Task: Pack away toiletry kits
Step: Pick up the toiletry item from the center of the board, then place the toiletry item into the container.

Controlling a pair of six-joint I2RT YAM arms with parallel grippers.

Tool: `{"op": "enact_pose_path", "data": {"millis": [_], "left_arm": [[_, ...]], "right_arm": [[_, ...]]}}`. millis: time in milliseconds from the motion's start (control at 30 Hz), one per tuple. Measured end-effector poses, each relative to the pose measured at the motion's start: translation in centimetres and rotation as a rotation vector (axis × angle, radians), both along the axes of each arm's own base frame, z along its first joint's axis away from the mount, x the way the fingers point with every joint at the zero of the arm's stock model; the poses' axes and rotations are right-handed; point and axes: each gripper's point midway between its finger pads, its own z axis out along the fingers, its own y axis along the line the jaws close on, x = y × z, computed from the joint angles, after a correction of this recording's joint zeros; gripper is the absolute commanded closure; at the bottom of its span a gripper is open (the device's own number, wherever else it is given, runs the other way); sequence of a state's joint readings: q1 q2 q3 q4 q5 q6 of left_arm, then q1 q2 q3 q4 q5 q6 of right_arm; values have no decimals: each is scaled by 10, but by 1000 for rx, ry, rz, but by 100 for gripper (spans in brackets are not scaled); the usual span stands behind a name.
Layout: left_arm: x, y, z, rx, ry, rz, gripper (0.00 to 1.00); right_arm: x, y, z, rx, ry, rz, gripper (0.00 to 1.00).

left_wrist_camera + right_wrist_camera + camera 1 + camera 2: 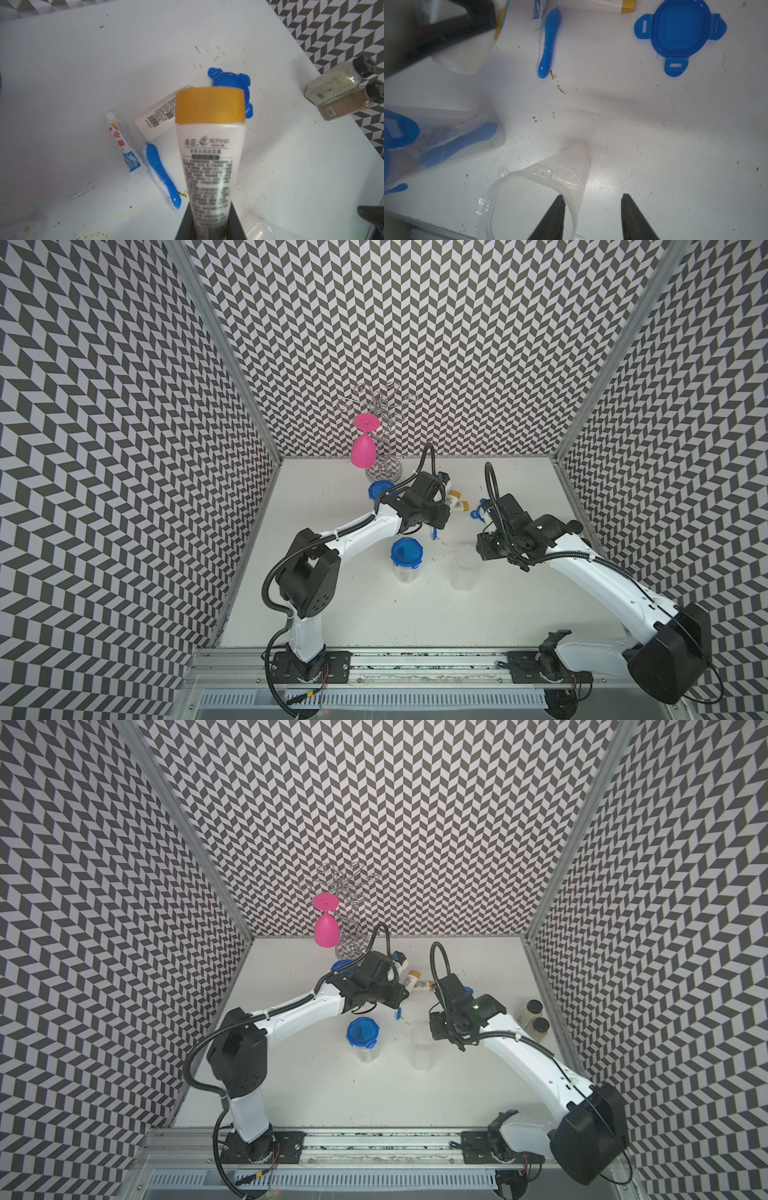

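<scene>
The left tool (209, 227) is clamped narrow on the base end of a white bottle (209, 145) with a yellow-orange cap; the bottle's long axis runs straight out along the tool, cap leading, and it seems to hang clear of the worktop (62, 72); the open clear jar (465, 572), which I take to be its target, stands mouth up, back toward the robot's base from that tool and over to its right side, between the two arms. The right tool (591, 196) is the nearer one; its jaws stand apart astride the jar's rim, one finger at or within the mouth and the other outside the wall, gripping nothing that the wrist view shows. The move, I judge, turns on swinging the bottle over the mouth and tipping its axis upright; that finger may crowd the opening. A second bottle (153, 118), a toothpaste tube (122, 143), a blue toothbrush (160, 172) and a loose blue lid (679, 31) lie beyond.
</scene>
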State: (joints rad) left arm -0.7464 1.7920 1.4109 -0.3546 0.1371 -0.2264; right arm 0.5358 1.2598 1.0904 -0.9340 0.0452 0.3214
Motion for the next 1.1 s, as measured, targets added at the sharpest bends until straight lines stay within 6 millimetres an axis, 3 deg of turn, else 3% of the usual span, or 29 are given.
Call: {"op": "enact_pose_path", "data": {"millis": [167,367,467,567,667,733,800,900,933,967,1033,1100], "left_arm": [[-35,16,18,-34,-114,-58,100],[-84,3,41,-107,-251,-185,100],[-105,-5,51,-132,-310,-238,100],[-120,-10,60,-148,-358,-272,100],[-131,-14,67,-154,-397,-291,100],[-135,-15,70,-158,-414,-296,100],[-138,-15,72,-160,-429,-294,100],[-139,-15,71,-158,-438,-285,100],[-138,-15,73,-163,-446,-280,98],[-137,-16,75,-167,-454,-273,85],[-137,-16,76,-172,-452,-272,48],[-136,-16,75,-192,-421,-284,28]], "right_arm": [[-1,9,27,87,-65,23,42],[-16,35,99,389,-292,124,27],[-26,45,122,506,-343,173,27],[-26,60,126,567,-323,220,26],[-19,68,110,563,-258,217,27],[-16,73,99,558,-215,218,34],[-15,76,93,564,-180,216,61],[-17,81,99,594,-169,222,82],[-17,81,101,601,-169,219,88],[-16,81,103,601,-176,223,92],[-17,80,104,598,-176,221,100],[-16,77,105,578,-188,215,100]]}}
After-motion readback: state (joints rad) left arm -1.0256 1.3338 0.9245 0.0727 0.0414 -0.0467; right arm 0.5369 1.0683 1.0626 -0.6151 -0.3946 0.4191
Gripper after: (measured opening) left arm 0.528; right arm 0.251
